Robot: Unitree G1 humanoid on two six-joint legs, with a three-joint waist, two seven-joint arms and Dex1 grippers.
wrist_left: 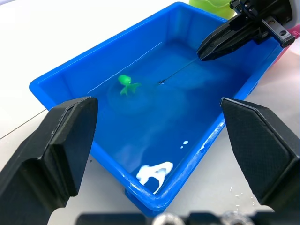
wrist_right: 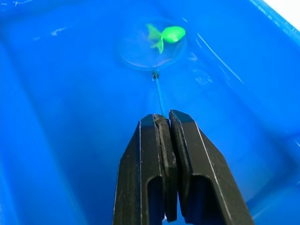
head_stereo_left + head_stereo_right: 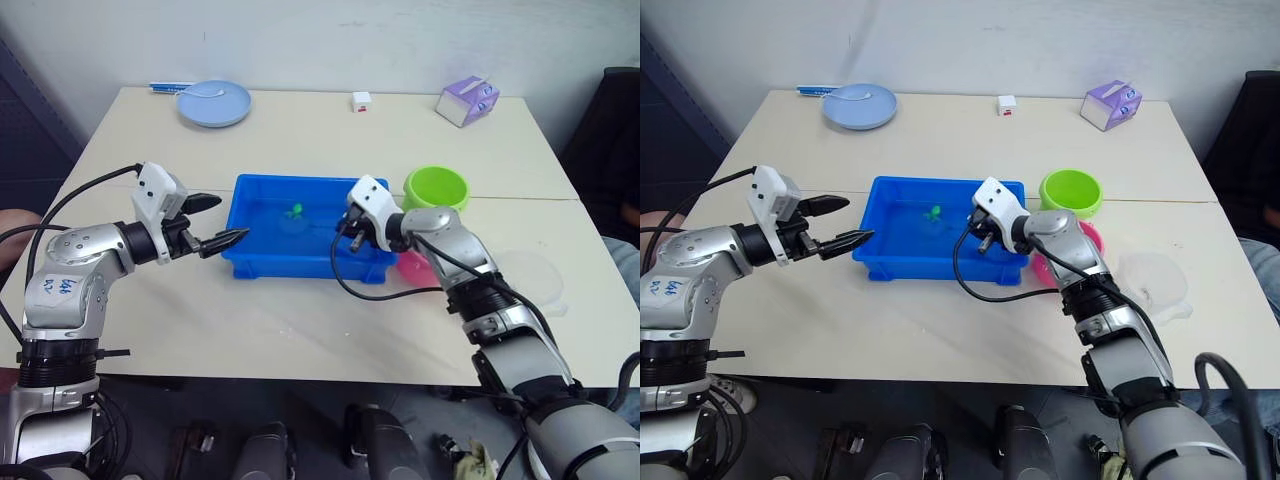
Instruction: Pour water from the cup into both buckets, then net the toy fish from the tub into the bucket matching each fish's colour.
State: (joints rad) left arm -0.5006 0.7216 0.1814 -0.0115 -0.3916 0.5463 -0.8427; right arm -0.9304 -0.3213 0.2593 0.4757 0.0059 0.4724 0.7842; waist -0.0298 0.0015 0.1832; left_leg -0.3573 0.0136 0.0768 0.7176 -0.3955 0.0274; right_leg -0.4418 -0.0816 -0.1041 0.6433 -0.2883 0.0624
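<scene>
Beige two-panel worktop (image 3: pixel 300 300) against a white wall; blue tub (image 3: pixel 262 245) mid-frame; left claw (image 3: pixel 215 222) apart, right claw (image 2: pixel 161 129) clamped on net handle (image 2: pixel 158 96)

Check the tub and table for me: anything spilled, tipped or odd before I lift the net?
Nothing stands out. The tub sits level, with one green fish over the net's ring. The right pincer is shut on the net handle; the left pincer is open beside the tub. The green bucket stands upright.
</scene>
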